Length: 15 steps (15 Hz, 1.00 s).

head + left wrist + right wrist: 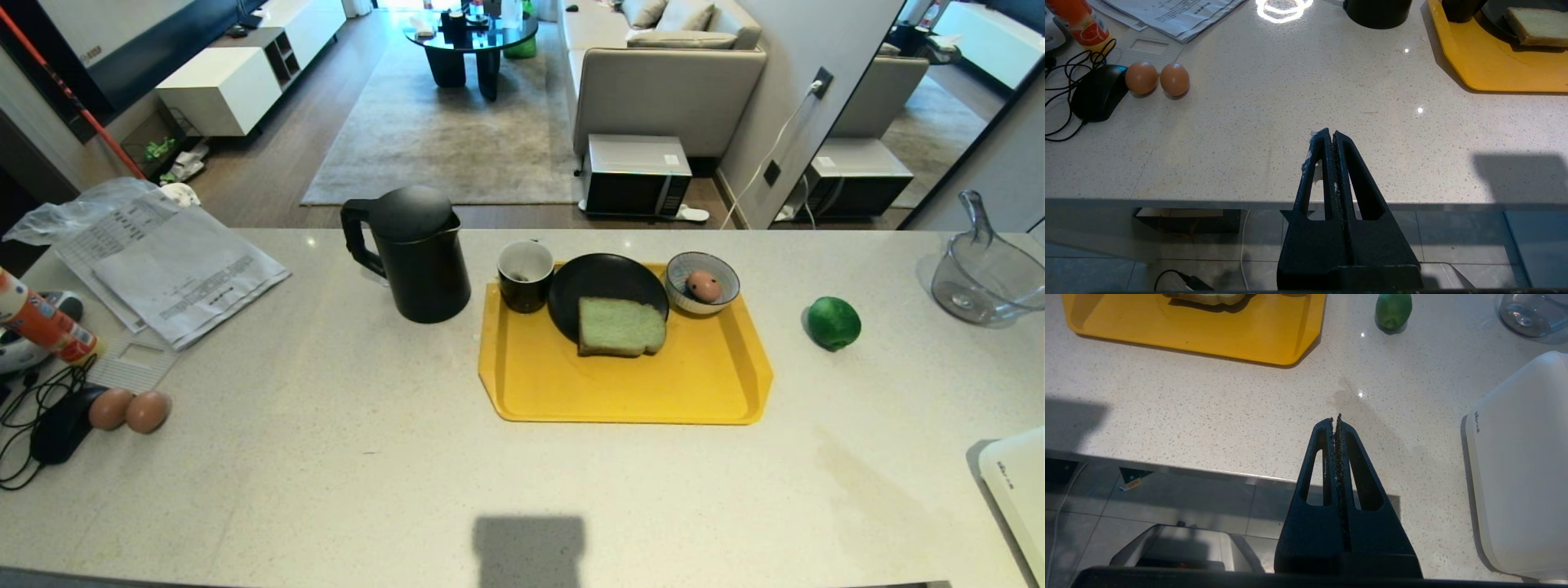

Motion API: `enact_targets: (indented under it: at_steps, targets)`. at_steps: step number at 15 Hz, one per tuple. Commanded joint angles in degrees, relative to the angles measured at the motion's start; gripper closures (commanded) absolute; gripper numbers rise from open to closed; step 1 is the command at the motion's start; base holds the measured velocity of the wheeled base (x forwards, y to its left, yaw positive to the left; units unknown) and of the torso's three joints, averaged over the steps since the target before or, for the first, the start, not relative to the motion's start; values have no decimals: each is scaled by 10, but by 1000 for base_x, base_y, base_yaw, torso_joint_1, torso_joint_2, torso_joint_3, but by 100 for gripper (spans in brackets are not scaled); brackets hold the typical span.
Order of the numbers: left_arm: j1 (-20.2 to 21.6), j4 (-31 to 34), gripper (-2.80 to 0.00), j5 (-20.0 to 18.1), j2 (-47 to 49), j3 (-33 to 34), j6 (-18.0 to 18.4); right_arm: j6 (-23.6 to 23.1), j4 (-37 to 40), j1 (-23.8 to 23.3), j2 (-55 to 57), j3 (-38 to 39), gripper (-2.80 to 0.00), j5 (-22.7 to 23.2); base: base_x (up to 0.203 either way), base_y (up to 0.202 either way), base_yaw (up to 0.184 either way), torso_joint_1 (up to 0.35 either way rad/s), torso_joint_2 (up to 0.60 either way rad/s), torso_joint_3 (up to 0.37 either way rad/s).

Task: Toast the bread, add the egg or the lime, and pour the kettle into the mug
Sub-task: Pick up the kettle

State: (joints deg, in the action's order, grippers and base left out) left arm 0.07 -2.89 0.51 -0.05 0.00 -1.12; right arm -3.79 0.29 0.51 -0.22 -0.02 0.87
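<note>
At the near edge of the speckled stone counter (326, 457), the left gripper (1331, 136) hangs with its two black fingers pressed flat together, holding nothing, its tip over the counter's front lip and pointing across the surface. Nearer the right end of the same edge, the right gripper (1336, 420) sits in a matching pose, fingers closed tight and empty, aimed toward the yellow tray (620, 392); neither arm shows in the head view. Taking the yellow tray as the landmark: the bread (620, 327), a pale green slice with a brown crust, lies on it, resting partly on a black plate (600, 282) at the tray's far side. The mug (525, 276), black outside and white within, stands on the tray's far left corner, just beside the plate. A blue-and-white striped bowl (702, 282) on the tray's far right corner holds the egg (703, 286), pinkish-brown and spotted. The kettle (412, 253), tall and matte black with its handle turned away from the tray, stands on the counter just left of the tray. The lime (833, 322) lies on the counter to the tray's right, apart from it. Farther right sits a clear glass jug (984, 278), and a white appliance (1519, 465) occupies the counter's near right corner. Well left of the tray, two plain brown eggs (129, 410) touch beside a black mouse (1098, 92), near a stack of papers (175, 269).
</note>
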Motion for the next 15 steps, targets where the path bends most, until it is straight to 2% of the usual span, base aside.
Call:
enact_targets:
  at_steps: [1, 3, 15]
  targets:
    - [0, -1, 0, 0, -1, 10, 0, 18, 0, 0, 2, 0, 0, -2, 0, 0, 0, 0, 0, 0]
    - [0, -1, 0, 0, -1, 10, 0, 29, 0, 0, 2, 0, 0, -5, 0, 0, 0, 0, 0, 0]
    - [0, -1, 0, 0, -1, 10, 0, 29, 0, 0, 2, 0, 0, -5, 0, 0, 0, 0, 0, 0]
